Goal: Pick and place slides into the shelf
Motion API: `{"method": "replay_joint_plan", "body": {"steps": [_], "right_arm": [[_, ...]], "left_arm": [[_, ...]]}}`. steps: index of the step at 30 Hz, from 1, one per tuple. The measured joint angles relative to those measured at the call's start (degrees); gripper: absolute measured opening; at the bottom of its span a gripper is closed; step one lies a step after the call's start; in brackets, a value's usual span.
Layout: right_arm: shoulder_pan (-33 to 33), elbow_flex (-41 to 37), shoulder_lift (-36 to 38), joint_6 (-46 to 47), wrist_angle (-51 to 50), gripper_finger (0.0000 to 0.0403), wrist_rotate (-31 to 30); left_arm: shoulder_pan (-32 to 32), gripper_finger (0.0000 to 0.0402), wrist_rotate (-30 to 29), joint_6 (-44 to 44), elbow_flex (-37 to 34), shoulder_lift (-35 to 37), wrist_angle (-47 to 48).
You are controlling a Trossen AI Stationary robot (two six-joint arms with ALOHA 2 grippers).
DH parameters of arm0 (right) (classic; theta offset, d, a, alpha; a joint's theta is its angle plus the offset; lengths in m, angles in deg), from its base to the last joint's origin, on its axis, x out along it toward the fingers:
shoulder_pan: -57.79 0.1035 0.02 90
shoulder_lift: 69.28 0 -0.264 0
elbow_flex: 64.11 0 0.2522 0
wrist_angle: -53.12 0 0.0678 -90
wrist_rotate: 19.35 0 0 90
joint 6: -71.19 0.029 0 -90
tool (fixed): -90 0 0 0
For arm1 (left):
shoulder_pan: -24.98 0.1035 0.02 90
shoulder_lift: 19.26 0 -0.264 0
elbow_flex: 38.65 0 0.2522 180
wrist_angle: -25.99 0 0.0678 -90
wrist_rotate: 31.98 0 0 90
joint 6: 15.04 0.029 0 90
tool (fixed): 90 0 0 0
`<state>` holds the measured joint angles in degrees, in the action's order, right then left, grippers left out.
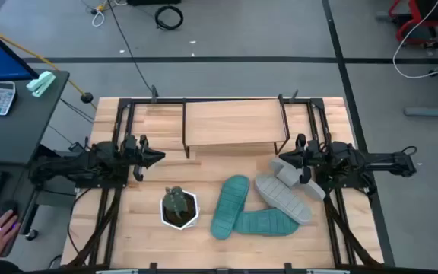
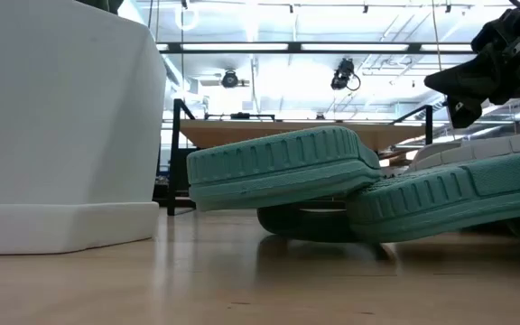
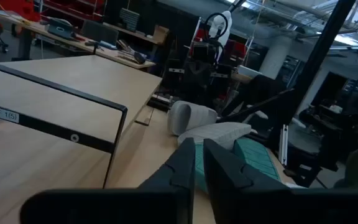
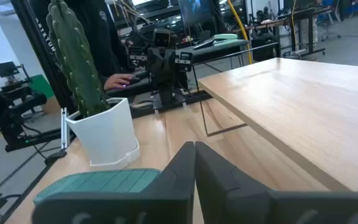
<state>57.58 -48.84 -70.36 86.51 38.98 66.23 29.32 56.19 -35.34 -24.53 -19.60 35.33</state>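
Four slides lie in a loose heap on the table's near right part. One teal slide (image 1: 230, 204) rests with its end on the other teal slide (image 1: 268, 223), as the low view shows (image 2: 283, 167). A grey slide (image 1: 284, 198) lies beside them, and the second grey slide (image 1: 287, 173) lies partly under the right arm. The shelf (image 1: 230, 125) stands at the far middle. My left gripper (image 1: 158, 157) hovers shut off the shelf's left near corner. My right gripper (image 1: 276, 161) hovers shut off the shelf's right near corner, above the grey slides, holding nothing (image 4: 194, 158).
A cactus in a white pot (image 1: 179, 208) stands on the near left of the table, left of the teal slides. Black frame rails (image 1: 120, 122) run along the table's left and right sides. A person's hand (image 1: 2, 224) rests at a desk left of the table.
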Motion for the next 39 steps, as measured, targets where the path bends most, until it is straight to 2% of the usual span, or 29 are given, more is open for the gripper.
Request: {"method": "replay_joint_plan", "body": {"steps": [7, 18, 29, 39], "right_arm": [[0.0, 0.0, 0.0, 0.0, 0.0, 0.0018, 0.0], [0.0, 0.0, 0.0, 0.0, 0.0, 0.0018, 0.0], [0.0, 0.0, 0.0, 0.0, 0.0, 0.0018, 0.0], [0.0, 0.0, 0.0, 0.0, 0.0, 0.0018, 0.0]], "left_arm": [[0.0, 0.0028, 0.0, 0.0, 0.0, 0.0, 0.0], [0.0, 0.0040, 0.0, 0.0, 0.0, 0.0, 0.0], [0.0, 0.0028, 0.0, 0.0, 0.0, 0.0, 0.0], [0.0, 0.0040, 0.0, 0.0, 0.0, 0.0, 0.0]]}}
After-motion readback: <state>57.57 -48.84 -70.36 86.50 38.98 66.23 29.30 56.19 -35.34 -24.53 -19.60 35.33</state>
